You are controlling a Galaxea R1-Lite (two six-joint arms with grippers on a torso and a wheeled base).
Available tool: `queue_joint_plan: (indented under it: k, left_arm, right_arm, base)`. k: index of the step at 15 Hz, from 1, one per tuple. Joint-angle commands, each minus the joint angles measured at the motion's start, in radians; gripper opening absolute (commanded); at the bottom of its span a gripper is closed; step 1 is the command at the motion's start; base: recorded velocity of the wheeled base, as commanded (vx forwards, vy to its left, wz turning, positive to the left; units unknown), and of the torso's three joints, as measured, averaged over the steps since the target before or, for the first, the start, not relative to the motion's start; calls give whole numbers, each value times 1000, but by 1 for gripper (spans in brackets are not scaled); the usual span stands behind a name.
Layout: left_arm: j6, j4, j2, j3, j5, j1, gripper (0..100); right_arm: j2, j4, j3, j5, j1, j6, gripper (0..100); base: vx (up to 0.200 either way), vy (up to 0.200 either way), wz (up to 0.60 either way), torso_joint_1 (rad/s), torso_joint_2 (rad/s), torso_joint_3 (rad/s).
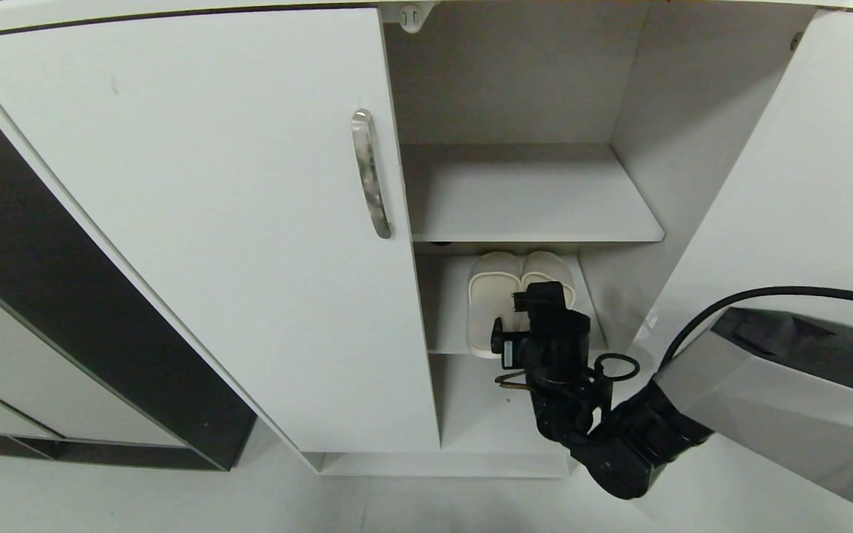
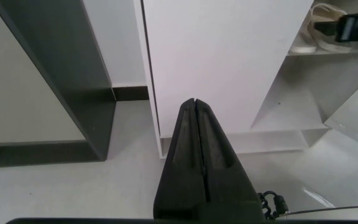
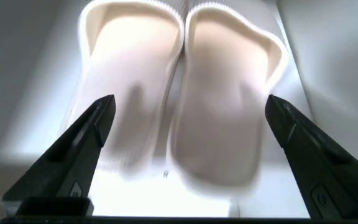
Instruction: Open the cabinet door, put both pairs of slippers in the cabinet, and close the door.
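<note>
My right end effector (image 3: 189,112) is open wide. Its two fingers (image 3: 86,143) stand on either side of the pair of slippers (image 1: 497,289) and touch neither of them. The pair lies side by side on the middle shelf (image 1: 445,326) of the cabinet (image 1: 515,81), in the cabinet's right half, behind the open door (image 1: 804,185). The upper shelf (image 1: 530,192) of the cabinet is above them. My left end effector (image 2: 194,102) is closed on nothing and hangs in front of the cabinet, before its closed door (image 1: 197,222).

I judge that this pair is already set down, so the step in hand is to take my right end effector out of the cabinet. To do this well I should keep the fingers as wide as they are now and pull straight back, out of the cabinet's front, without turning the wrist. A finger that goes sideways would catch a slipper's edge and drag it forward. I should also stay level, because the upper shelf is close above my wrist.

The near ends of the slippers seem to reach the front edge of their shelf. I cannot tell if they hang over it. If they do, a soft push toward the cabinet's back wall would be wise, so that the door can close later. Beside this pair the shelf has little room, so I think the other pair needs another level of the cabinet.
</note>
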Motion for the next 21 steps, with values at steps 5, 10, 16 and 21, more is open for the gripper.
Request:
queue_joint_plan:
  k: [5, 10, 16, 21]
  left_arm:
    - [0, 0, 2, 0, -2, 1, 0]
    - [-3, 0, 2, 0, 2, 1, 0]
    - [-3, 0, 2, 0, 2, 0, 0]
    - [-3, 0, 2, 0, 2, 0, 0]
  right_arm:
    - [-62, -76, 138, -9, 54, -1, 100]
    - [-66, -79, 139, -11, 54, -1, 100]
    - [-80, -79, 142, -11, 55, -1, 100]
    - [-88, -79, 149, -11, 63, -1, 100]
  base:
    - [-200, 0, 0, 0, 4, 5]
    - [0, 0, 0, 0, 0, 0]
    - [0, 0, 0, 0, 0, 0]
    - [0, 0, 0, 1, 2, 94]
